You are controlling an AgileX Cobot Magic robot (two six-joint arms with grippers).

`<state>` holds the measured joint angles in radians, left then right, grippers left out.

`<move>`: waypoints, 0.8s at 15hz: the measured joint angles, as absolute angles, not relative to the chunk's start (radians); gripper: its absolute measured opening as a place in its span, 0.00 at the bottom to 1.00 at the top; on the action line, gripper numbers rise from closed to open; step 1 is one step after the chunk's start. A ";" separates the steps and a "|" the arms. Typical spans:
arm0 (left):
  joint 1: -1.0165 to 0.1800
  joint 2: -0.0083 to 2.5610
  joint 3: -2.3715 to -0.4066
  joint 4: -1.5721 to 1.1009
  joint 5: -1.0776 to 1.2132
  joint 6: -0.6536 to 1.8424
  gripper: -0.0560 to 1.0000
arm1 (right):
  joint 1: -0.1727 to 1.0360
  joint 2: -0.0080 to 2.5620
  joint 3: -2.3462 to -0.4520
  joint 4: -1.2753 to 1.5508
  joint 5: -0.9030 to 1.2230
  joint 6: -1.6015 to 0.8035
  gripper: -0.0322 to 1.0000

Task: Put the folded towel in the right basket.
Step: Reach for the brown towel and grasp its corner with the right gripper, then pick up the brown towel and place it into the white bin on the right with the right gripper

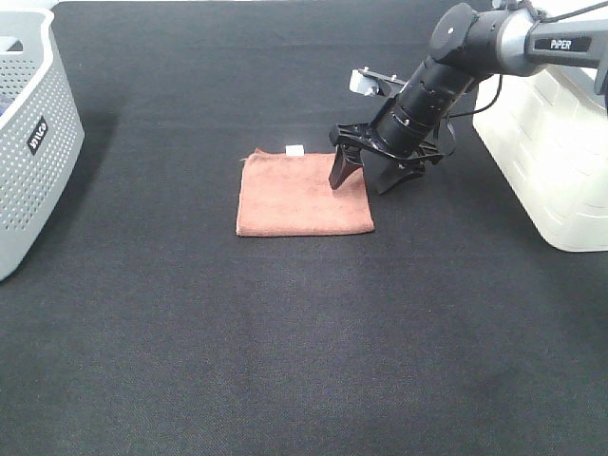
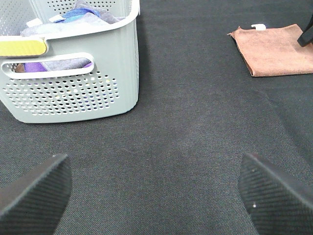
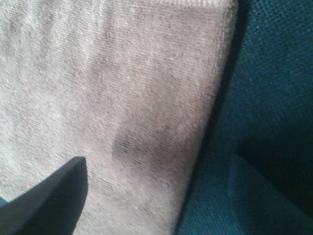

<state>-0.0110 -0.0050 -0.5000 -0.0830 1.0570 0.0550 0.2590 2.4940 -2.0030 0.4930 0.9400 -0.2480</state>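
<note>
The folded towel [image 1: 304, 193] lies flat in the middle of the counter [image 1: 285, 361]. The right gripper [image 1: 362, 182] straddles its right edge, jaws wide; whether it touches is unclear. The white basket [image 1: 551, 171] at the left edge is cut off. The left gripper [image 2: 156, 193], also wide, shows only its tips.

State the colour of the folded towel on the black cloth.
Rusty brown folded cloth towel, clearest in the exterior high view.

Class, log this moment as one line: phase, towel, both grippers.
phase: pre-grasp | towel: folded, lying flat | right gripper: open, straddling its edge | left gripper: open, far from towel
</note>
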 joint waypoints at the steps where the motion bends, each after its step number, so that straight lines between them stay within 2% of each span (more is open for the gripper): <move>1: -0.011 -0.005 -0.500 -0.083 1.057 0.055 0.88 | 0.256 2.502 -2.009 0.522 0.938 -0.250 0.72; 2: -0.011 -0.005 -0.500 -0.083 1.057 0.055 0.88 | 0.256 2.502 -2.009 0.522 0.938 -0.250 0.72; 3: -0.011 -0.005 -0.500 -0.083 1.057 0.055 0.88 | 0.255 2.506 -2.009 0.548 0.936 -0.256 0.68; 5: -0.011 -0.005 -0.500 -0.083 1.057 0.055 0.88 | 0.255 2.517 -2.010 0.591 0.931 -0.279 0.54; 6: -0.011 -0.005 -0.500 -0.083 1.057 0.055 0.88 | 0.256 2.525 -2.018 0.594 0.930 -0.280 0.38; 8: -0.011 -0.005 -0.500 -0.083 1.057 0.055 0.88 | 0.256 2.527 -2.033 0.598 0.940 -0.280 0.13; 9: -0.011 -0.005 -0.500 -0.083 1.057 0.055 0.88 | 0.256 2.527 -2.043 0.602 0.945 -0.280 0.06; 12: -0.011 -0.005 -0.500 -0.083 1.057 0.055 0.88 | 0.256 2.527 -2.073 0.604 0.978 -0.280 0.04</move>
<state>-0.0110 -0.0050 -0.5000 -0.0830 1.0570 0.0550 0.2560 2.5270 -2.0730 0.6040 0.9780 -0.2800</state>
